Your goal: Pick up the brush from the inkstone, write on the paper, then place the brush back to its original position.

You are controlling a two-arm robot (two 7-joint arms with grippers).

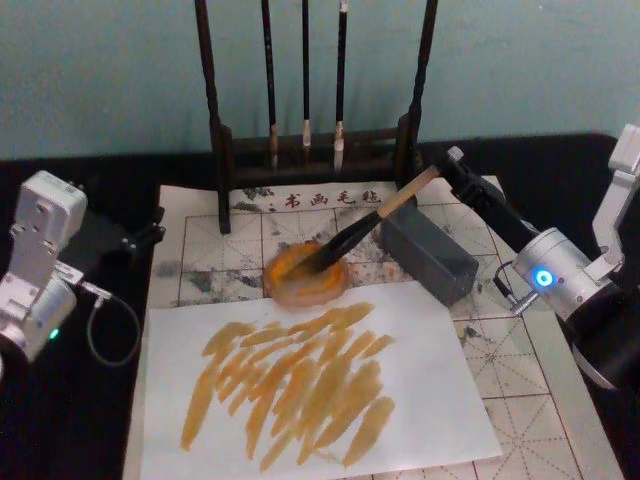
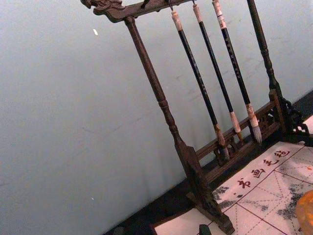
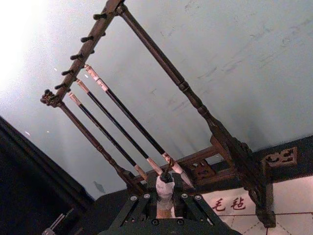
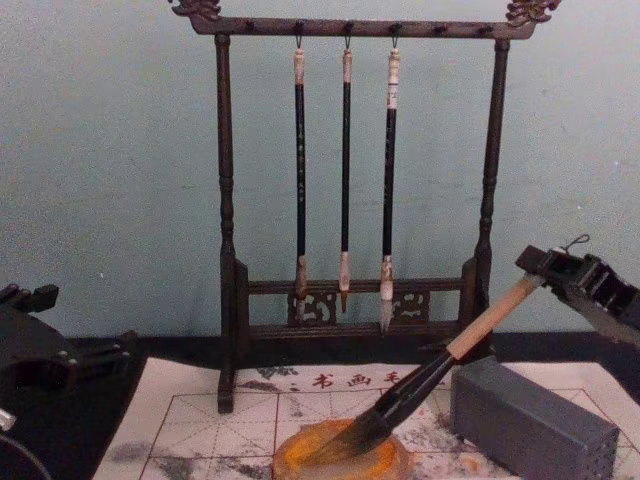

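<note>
Brush (image 1: 350, 235) sits tuft-down in the inkstone (image 1: 298, 291), handle over the grey block (image 1: 430, 255), right tool (image 1: 441, 172) clamped on its end. White sheet (image 1: 430, 400) carries strokes, so we read this as put-back: next, unclamp and retreat cleanly. Left tool (image 1: 140, 238) parked bench-left.

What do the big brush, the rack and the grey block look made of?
Brush: pale matte wooden or bamboo handle, glossy black ferrule, dark hair tuft. Rack: dark turned wood, faint sheen, carved ends. Grey block: matte, sharp-edged, perhaps stone or metal; unclear.
</note>
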